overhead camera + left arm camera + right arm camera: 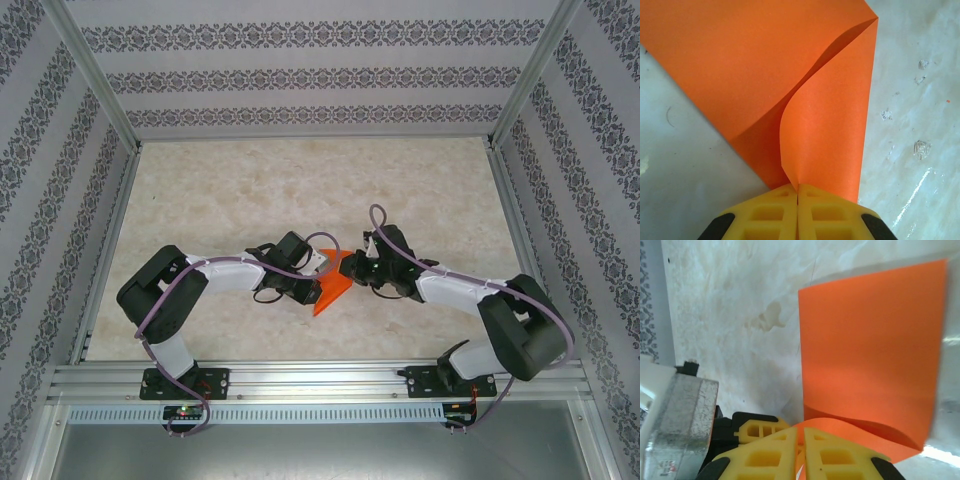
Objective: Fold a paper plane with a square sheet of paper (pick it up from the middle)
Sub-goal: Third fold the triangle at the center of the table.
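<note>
Square sheet of paper point(765, 65), light and floppy: my left gripper point(797, 192) is clamped closed on its nearest edge, and my right gripper is part open above it, holding nothing.

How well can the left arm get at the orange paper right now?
Yes, it seems so: the left gripper is shut on an edge of the orange paper, and nothing stands between them.

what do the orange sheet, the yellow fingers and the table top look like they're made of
Orange sheet: thin matte paper; it curls softly and holds a sharp crease.
Yellow fingers: likely moulded plastic or rubber with a dull finish and square cut-out pockets.
Table top: hard to say, perhaps a marble-look laminate or film; it has a pale veined pattern, glossy glints and scuffs.
</note>
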Available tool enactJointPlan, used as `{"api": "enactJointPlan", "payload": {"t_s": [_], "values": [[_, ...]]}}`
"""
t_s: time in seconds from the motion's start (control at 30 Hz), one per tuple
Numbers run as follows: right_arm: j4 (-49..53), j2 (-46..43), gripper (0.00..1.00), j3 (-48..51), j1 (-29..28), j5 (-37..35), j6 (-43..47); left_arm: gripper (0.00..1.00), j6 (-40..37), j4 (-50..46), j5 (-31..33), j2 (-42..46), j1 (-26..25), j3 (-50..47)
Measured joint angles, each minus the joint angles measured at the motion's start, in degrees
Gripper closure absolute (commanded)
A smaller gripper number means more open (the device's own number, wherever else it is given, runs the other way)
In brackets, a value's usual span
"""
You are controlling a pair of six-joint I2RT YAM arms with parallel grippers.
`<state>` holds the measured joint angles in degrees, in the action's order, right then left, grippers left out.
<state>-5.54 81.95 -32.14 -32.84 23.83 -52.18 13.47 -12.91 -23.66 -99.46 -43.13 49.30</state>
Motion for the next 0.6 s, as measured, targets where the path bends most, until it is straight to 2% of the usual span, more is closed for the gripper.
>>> {"api": "enactJointPlan", "payload": {"t_s": [0.4,0.6], "values": [[-3.69,10.93,0.91,-0.13,-1.95,0.42,-1.11,0.9,0.0,-0.09,0.02,-0.02,0.0,0.04],[-4.76,11.54,0.92,-0.15,-1.95,0.42,-1.07,0.81,0.24,-0.72,0.5,0.02,0.0,0.37]]}}
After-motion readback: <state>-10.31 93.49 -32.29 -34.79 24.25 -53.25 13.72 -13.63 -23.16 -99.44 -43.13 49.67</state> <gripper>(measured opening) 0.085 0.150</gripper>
